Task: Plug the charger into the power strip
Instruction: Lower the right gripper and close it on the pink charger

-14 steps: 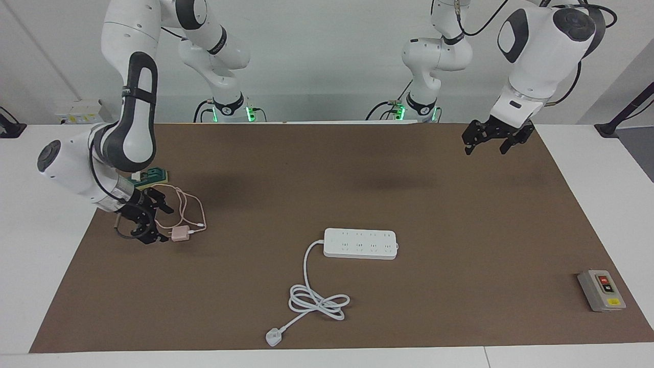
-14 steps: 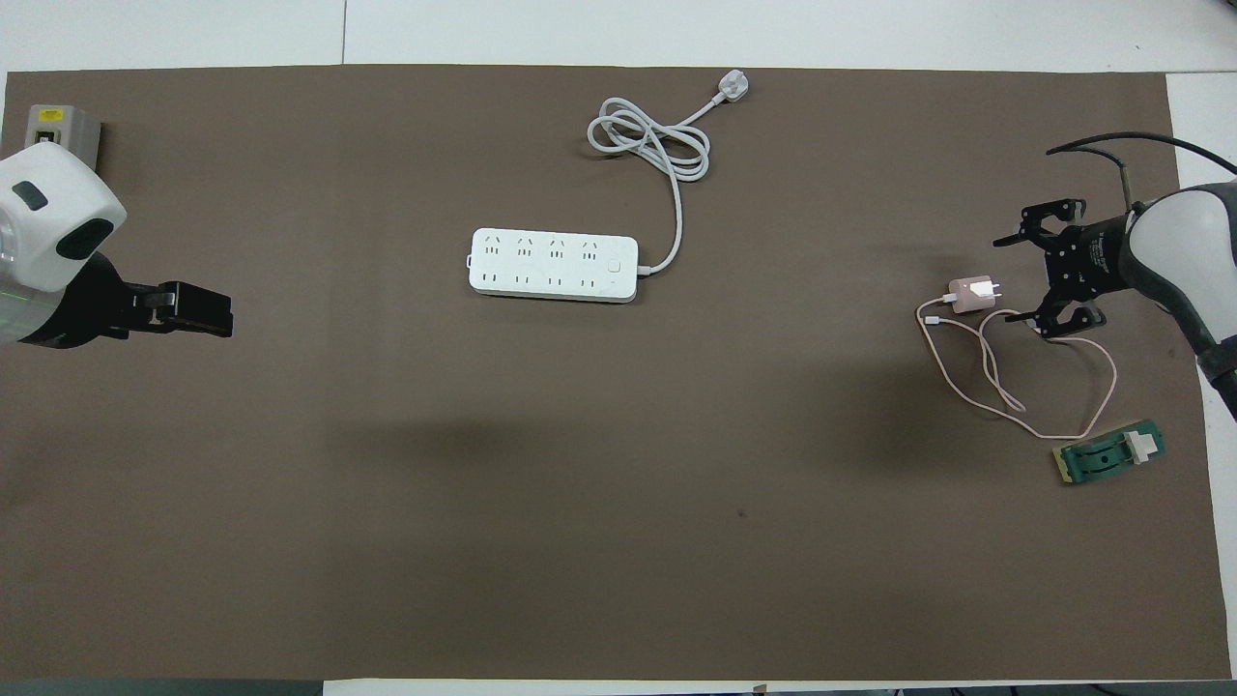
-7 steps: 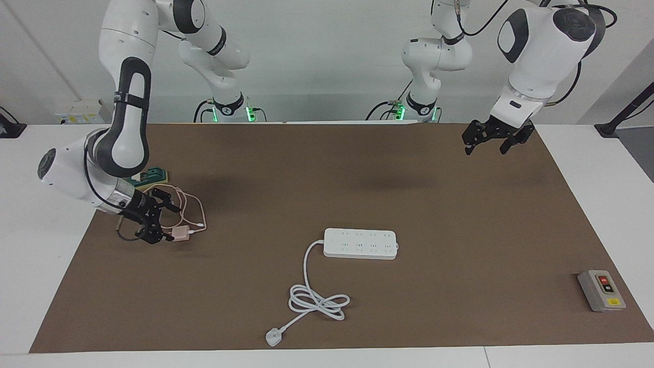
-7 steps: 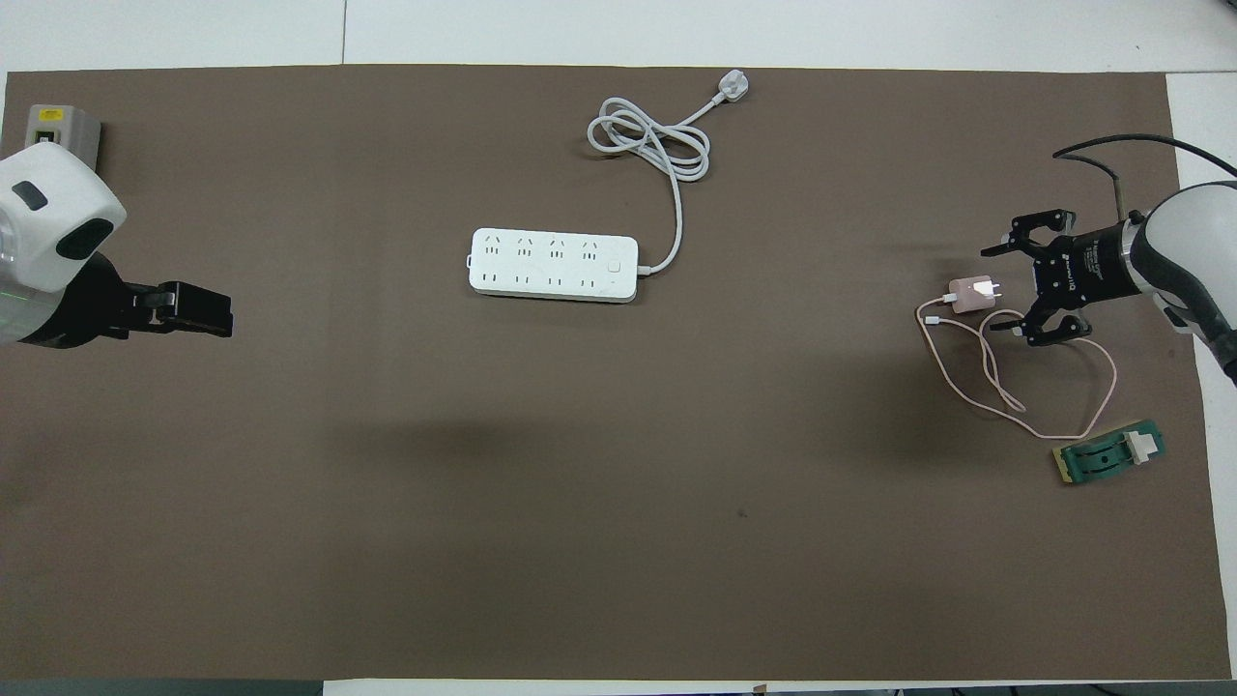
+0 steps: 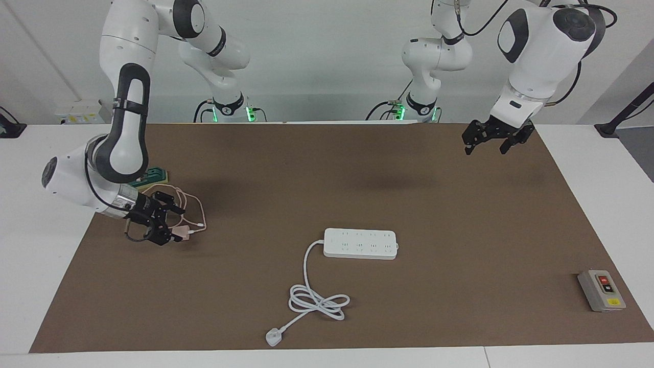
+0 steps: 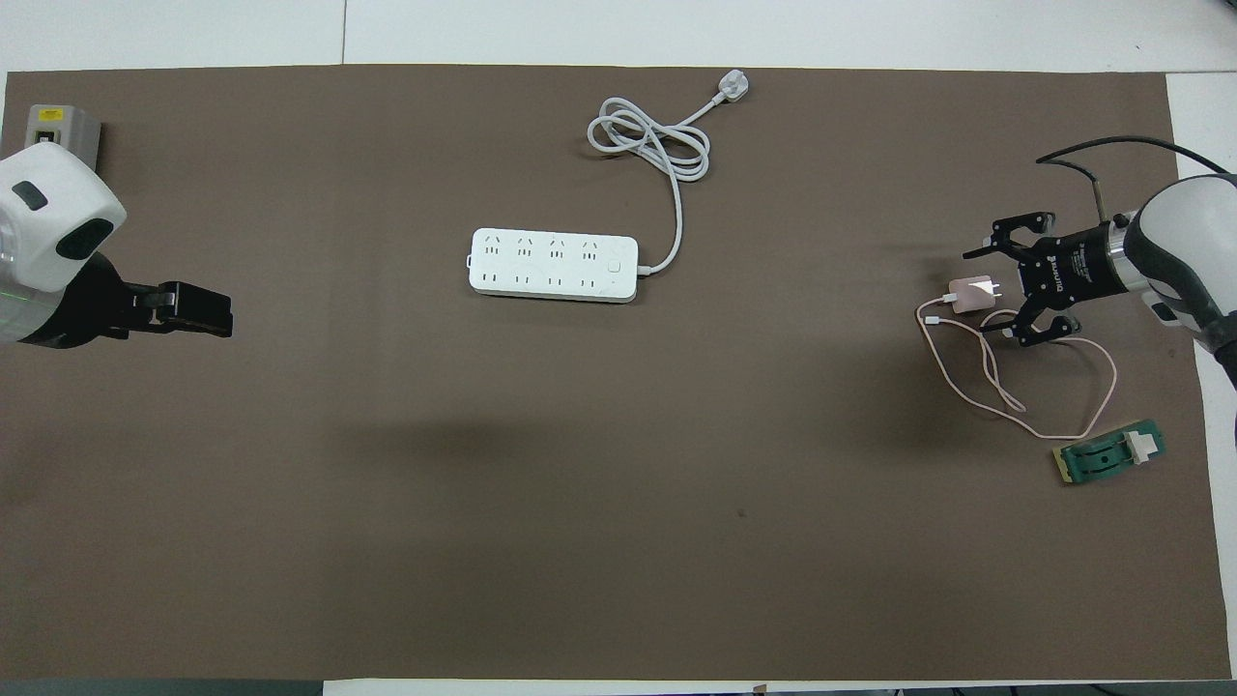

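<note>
Straddling the charger (image 6: pixel 969 291) — right gripper (image 6: pixel 988 292) low, tilted, jaws spread.

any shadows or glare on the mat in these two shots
Facing view: soft shadow patches on the brown mat near the robots, none hard-edged. Overhead view: a broad dim shadow across the mat's middle, another near the charger; no glare in either.

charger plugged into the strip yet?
No. The charger lies on the mat toward the right arm's end, apart from the power strip, whose outlets show nothing plugged in.
</note>
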Controlling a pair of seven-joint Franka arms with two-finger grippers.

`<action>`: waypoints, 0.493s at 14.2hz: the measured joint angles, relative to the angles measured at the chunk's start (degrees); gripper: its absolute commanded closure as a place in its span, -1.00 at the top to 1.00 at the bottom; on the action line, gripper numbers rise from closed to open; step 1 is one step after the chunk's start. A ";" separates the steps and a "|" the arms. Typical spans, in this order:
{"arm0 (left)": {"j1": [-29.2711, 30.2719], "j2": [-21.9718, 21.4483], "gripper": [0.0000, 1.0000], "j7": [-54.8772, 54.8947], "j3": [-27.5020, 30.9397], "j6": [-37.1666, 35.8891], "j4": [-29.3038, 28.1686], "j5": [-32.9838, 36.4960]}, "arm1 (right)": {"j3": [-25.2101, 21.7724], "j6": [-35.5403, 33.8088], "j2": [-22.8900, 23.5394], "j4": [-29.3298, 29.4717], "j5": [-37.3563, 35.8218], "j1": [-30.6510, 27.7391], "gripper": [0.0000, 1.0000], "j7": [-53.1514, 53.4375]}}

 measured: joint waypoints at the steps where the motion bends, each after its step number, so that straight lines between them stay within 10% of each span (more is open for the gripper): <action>1: 0.00 0.00 1.00 0.00 0.00 0.00 0.00 0.00 | -0.06 -0.18 0.45 0.39 -0.03 -0.01 1.00 -1.75; 7: -0.01 0.00 1.00 0.00 -0.03 -0.02 0.00 0.00 | -0.19 -0.92 1.88 0.89 -0.18 -0.31 1.00 -5.39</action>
